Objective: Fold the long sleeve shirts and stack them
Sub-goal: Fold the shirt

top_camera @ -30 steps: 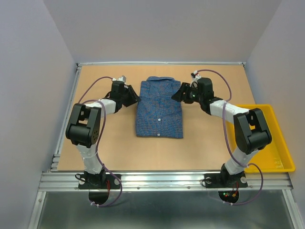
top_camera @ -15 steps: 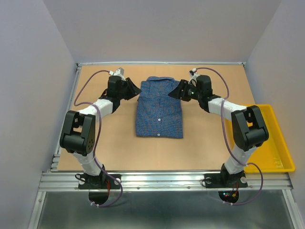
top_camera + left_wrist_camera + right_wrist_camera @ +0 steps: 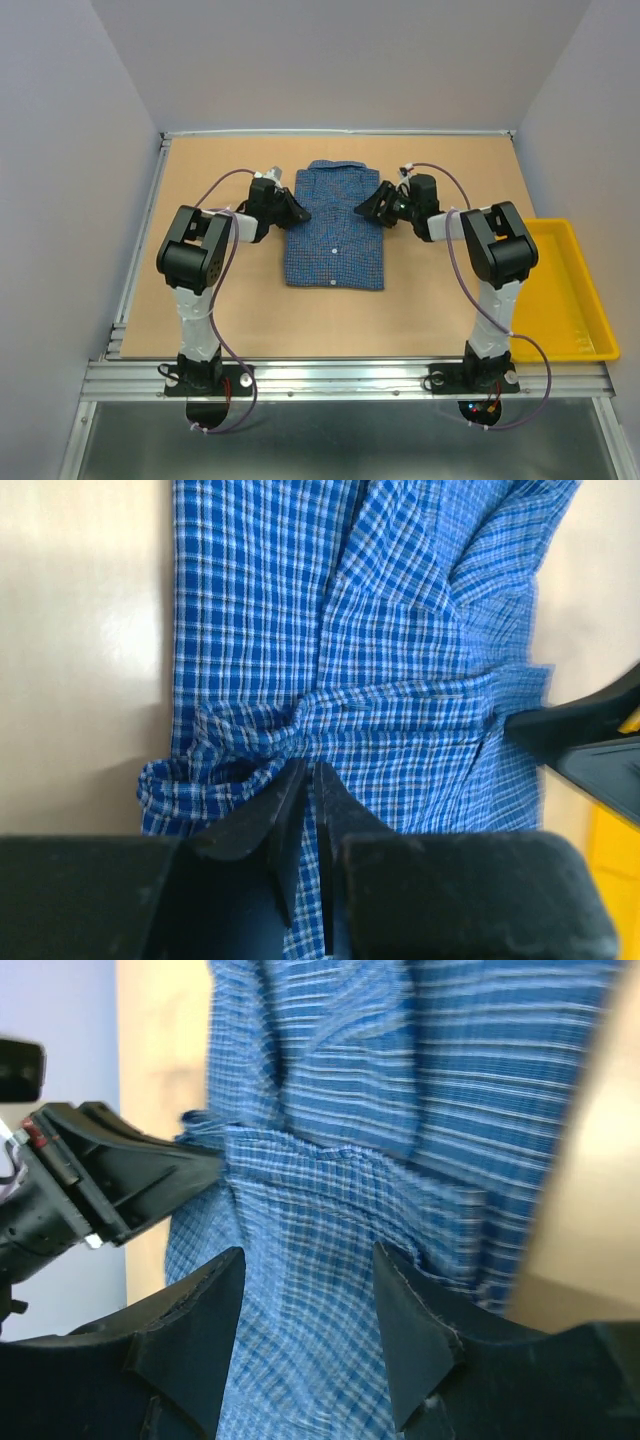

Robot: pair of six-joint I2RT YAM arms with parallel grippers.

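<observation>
A folded blue checked long sleeve shirt (image 3: 333, 228) lies flat in the middle of the table, collar towards the back. My left gripper (image 3: 298, 214) is at its left edge. In the left wrist view its jaws (image 3: 308, 772) are shut over the shirt (image 3: 400, 660), with no cloth between them. My right gripper (image 3: 372, 207) is at the shirt's right edge. It (image 3: 308, 1252) stands open, its fingers spread over the shirt (image 3: 330, 1210) with nothing gripped. Each wrist view shows the other gripper across the shirt.
A yellow tray (image 3: 565, 290) sits at the table's right edge, beside the right arm. Brown tabletop (image 3: 220, 300) surrounds the shirt, with grey walls on three sides.
Both grippers have come inward onto the shirt's side edges. The left jaws have closed with no fabric between them. The right jaws stay open.
</observation>
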